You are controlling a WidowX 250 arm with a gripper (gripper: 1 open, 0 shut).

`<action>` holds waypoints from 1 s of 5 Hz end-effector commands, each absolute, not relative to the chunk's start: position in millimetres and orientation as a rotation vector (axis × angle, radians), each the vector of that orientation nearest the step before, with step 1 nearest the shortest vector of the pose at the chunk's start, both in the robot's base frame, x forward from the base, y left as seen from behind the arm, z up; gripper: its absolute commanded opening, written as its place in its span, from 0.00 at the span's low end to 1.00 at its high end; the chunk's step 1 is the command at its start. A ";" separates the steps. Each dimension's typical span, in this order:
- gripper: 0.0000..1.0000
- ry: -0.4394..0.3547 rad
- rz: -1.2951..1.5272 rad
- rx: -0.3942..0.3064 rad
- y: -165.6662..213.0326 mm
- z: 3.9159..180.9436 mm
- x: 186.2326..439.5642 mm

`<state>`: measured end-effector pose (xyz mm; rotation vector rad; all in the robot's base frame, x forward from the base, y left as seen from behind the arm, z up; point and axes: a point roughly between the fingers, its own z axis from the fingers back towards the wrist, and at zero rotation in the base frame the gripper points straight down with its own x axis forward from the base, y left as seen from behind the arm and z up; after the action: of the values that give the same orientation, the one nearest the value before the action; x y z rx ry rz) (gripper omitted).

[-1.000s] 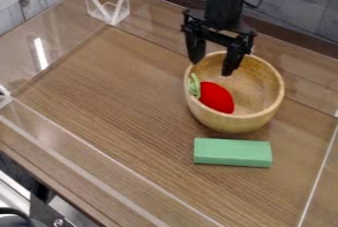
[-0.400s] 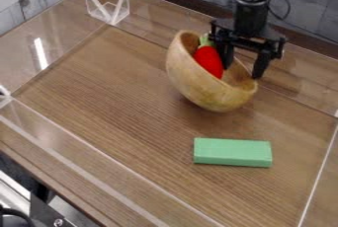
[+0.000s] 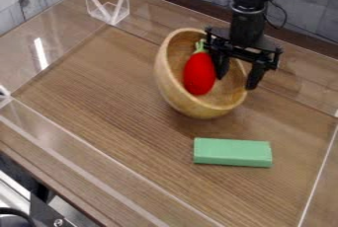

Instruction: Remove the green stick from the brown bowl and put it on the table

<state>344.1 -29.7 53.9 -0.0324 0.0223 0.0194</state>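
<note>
Reaches with the gripper [image 3: 232, 63] spread open at the far rim of the brown bowl [image 3: 195, 96], near the green stick [image 3: 200, 46], toward the table's [image 3: 113, 98] far edge.

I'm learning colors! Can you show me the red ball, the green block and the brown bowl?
red ball [image 3: 200, 74]: camera view, its middle
green block [image 3: 232, 152]: camera view, top face
brown bowl [image 3: 207, 106]: camera view, near wall
</note>
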 end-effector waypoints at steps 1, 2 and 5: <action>0.00 -0.044 0.020 -0.038 -31.7 80.3 357.4; 0.00 -0.042 0.035 -0.038 -32.6 83.1 365.7; 0.00 -0.033 0.099 -0.038 -8.7 68.3 344.3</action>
<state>338.0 -8.8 40.4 -0.0361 0.0525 0.1049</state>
